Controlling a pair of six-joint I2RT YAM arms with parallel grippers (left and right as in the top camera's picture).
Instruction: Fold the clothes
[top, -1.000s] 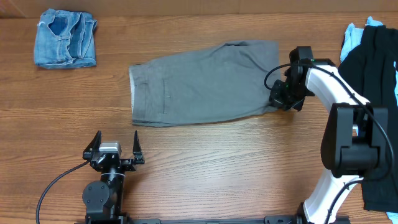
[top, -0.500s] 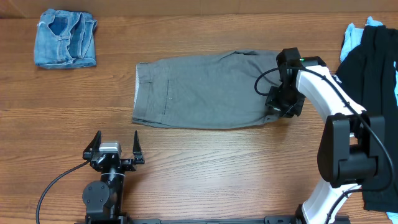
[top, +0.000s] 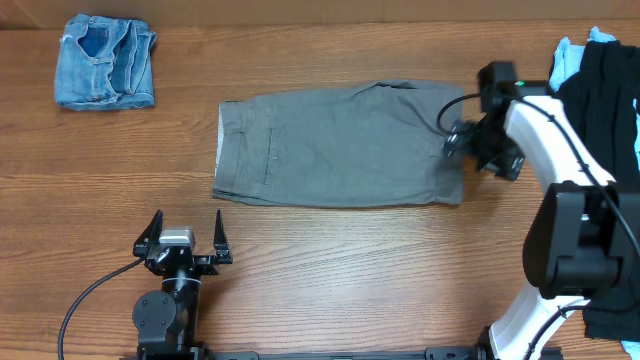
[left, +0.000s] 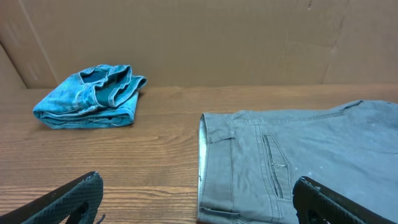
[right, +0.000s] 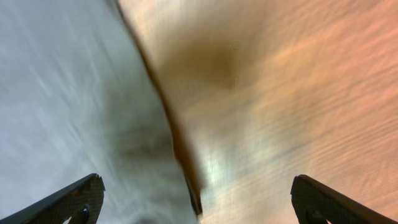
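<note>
Far left corner first: the small blue denim shorts (top: 105, 62) sit in a folded bundle, well apart from everything else on the wooden table (top: 350, 260). Near edge, left side, the left gripper (top: 184, 237) is parked well above the table, fingers spread wide with nothing between them, and its wrist camera looks across bare wood to the denim bundle and the waistband end of the main piece. That's the grey shorts (top: 335, 143), laid flat across the middle of the table, waistband to the left, leg hem to the right, a pocket seam showing near the waistband. Over at that right hem is the right gripper (top: 458, 142), right on the edge of the cloth. Its wrist view is heavily blurred, but the two fingertips show far apart at the bottom corners, grey fabric on the left, wood on the right, the hem line running between them, and nothing clamped. Whether the fingers touch the cloth, I can't tell. Far right, a light-blue garment (top: 567, 58) peeks out beside a black T-shirt (top: 600, 100) lying along the table's right edge.
</note>
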